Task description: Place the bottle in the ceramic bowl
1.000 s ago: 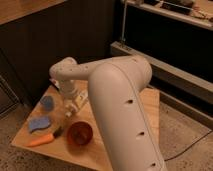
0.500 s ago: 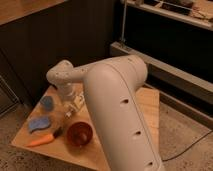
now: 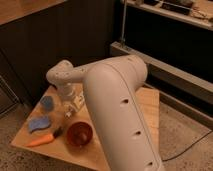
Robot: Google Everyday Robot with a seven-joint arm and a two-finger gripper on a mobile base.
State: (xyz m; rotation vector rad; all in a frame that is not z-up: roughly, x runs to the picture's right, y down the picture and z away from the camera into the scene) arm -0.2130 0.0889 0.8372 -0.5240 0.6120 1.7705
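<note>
The reddish-brown ceramic bowl stands near the front of the small wooden table. My gripper hangs from the white wrist above the table, just behind and left of the bowl and right of the blue cup. The large white arm fills the middle of the view. I cannot pick out the whitish bottle; it is hidden at or under the gripper.
A blue sponge and an orange carrot lie at the table's front left. A dark wall panel stands behind the table. A metal shelf rail runs along the right. The floor is speckled.
The upper arm has hardly moved. The wrist has shifted slightly left and the gripper has dropped a little. The bowl, cup, sponge and carrot have not moved.
</note>
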